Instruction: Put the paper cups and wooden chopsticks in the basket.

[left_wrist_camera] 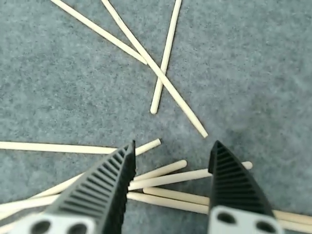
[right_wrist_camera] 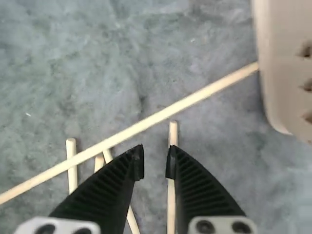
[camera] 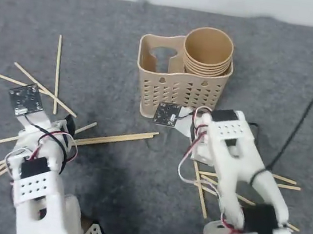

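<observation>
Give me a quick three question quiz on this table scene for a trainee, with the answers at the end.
1. True or false: the paper cups are already stacked inside the basket.
2. Pick one. The left claw is: A) open over loose chopsticks; B) shut on a cup; C) inside the basket.
3. Short answer: how many of the basket's compartments hold cups?

Key: 1 true. 2 A. 3 one; the other compartment holds no cups.
</observation>
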You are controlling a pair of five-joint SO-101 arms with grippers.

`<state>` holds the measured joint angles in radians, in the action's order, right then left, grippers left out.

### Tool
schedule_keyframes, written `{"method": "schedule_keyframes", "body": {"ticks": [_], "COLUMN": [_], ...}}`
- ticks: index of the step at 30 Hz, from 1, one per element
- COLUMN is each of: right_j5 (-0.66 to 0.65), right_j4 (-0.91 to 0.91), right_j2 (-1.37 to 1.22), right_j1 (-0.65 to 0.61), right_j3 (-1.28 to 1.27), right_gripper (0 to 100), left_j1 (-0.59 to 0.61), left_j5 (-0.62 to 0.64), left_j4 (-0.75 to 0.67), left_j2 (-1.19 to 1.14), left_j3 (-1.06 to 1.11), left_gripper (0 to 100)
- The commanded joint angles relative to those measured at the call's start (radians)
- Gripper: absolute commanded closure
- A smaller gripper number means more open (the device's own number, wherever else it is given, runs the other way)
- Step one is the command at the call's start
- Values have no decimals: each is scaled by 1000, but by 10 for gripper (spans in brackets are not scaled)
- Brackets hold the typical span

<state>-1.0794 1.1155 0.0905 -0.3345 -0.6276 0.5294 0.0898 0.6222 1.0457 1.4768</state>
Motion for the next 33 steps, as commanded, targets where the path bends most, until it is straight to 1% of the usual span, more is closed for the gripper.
{"method": "schedule_keyframes", "body": {"ticks": [1,4,10,19,22,27,30,33], "right_j5": [-18,-20,-20,-20,-18,-18,-18,-20], "right_j4": [-28,-35,-125,-122,-82,-10,-12,-38], "right_j2": [-30,-58,-128,-136,-96,71,114,88], "right_j1": [-1,1,33,28,25,27,27,28], "right_j3": [55,54,49,54,54,54,49,49], "right_gripper": [897,897,897,898,898,893,892,879], "left_j1": [2,2,0,0,0,0,0,0], "left_j5": [-12,-12,-12,-12,-14,-14,-14,-14], "left_j4": [-25,-25,-25,-26,-26,-26,-26,-26], "left_j2": [20,20,20,20,20,20,20,20], "left_j3": [-2,-2,-2,-2,-2,-2,-2,-2], "left_gripper": [768,768,768,768,768,768,768,768]}}
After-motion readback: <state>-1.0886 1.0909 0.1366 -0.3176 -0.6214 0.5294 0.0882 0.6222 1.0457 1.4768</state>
